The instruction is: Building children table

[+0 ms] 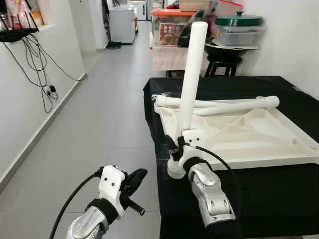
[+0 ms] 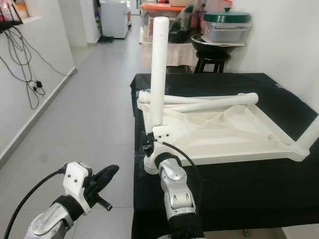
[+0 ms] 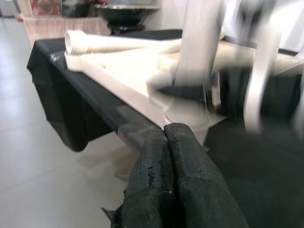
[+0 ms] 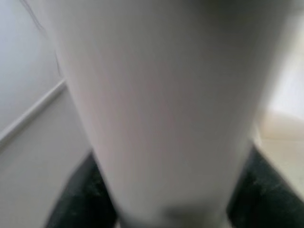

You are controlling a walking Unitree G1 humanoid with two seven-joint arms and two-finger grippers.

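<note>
A white tabletop (image 1: 259, 144) lies upside down on a black-covered table (image 1: 279, 199). At its near left corner a white leg (image 1: 192, 74) stands upright in its socket. My right gripper (image 1: 175, 145) is shut on this leg's base; the right wrist view shows the leg (image 4: 161, 104) close up, with a dark finger (image 4: 76, 199) on each side of it. Two more white legs (image 1: 234, 105) lie across the far side of the tabletop. Another leg (image 2: 309, 137) rises at the near right corner. My left gripper (image 1: 137, 178) hangs shut and empty over the floor, left of the table.
Grey tiled floor (image 1: 99, 124) stretches to the left and ahead. Behind the table stand a black stool with a bowl (image 1: 222, 57), storage boxes (image 1: 169, 30) and a green-lidded container (image 1: 239, 27). Cables (image 1: 35, 55) hang down the left wall.
</note>
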